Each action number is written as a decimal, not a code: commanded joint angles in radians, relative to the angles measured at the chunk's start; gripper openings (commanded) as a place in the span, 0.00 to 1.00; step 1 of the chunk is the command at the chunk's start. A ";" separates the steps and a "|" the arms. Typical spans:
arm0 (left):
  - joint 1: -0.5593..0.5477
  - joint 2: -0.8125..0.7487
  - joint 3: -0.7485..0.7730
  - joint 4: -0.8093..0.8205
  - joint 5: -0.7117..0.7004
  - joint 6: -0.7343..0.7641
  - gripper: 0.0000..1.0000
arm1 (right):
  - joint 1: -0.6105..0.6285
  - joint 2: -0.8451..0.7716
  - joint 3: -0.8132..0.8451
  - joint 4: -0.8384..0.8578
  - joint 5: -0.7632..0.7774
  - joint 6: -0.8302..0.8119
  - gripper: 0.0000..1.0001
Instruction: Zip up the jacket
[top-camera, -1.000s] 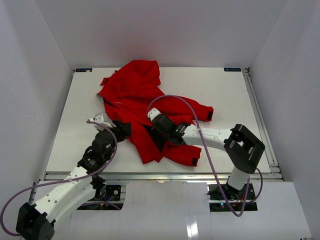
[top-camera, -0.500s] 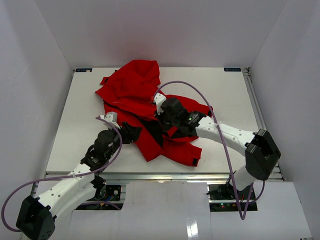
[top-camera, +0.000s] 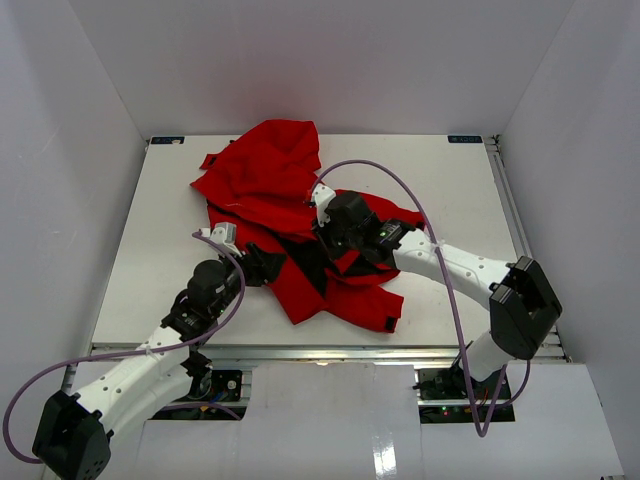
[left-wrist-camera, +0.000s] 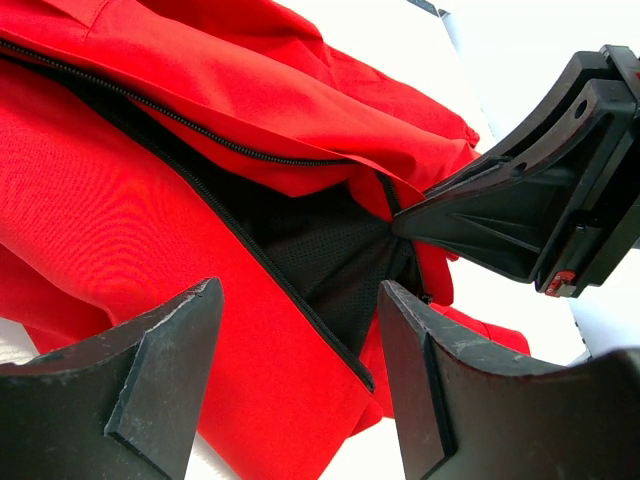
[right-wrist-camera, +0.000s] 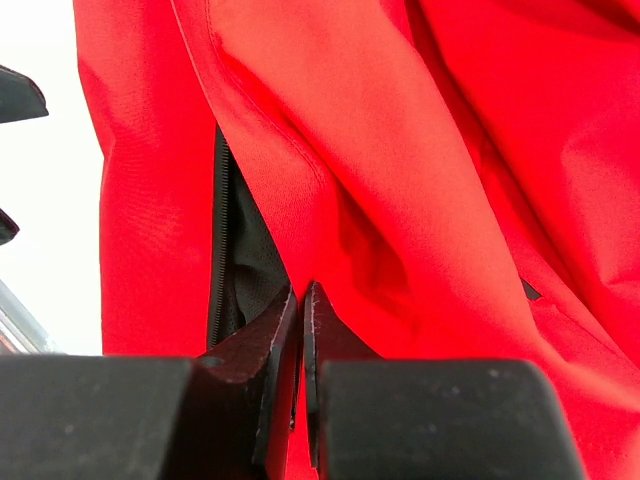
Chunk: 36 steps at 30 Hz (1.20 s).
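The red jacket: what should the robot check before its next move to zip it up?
1. Right gripper shut on the jacket edge: ok.
2. Left gripper open, holding nothing: ok.
3. Zipper sides together: not ok, they gape and the black lining shows.
4. Where the slider is: cannot tell.
5. Jacket lying flat on the table: not ok, it is bunched up.
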 joint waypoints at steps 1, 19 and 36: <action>-0.005 0.000 0.006 0.028 0.020 0.014 0.74 | -0.007 0.027 0.027 0.029 -0.014 -0.009 0.11; -0.005 -0.005 0.008 0.022 0.026 0.017 0.74 | -0.010 0.084 0.036 0.050 -0.038 -0.016 0.32; -0.005 0.000 0.010 0.019 0.024 0.023 0.74 | -0.076 0.118 0.081 0.067 -0.050 0.010 0.24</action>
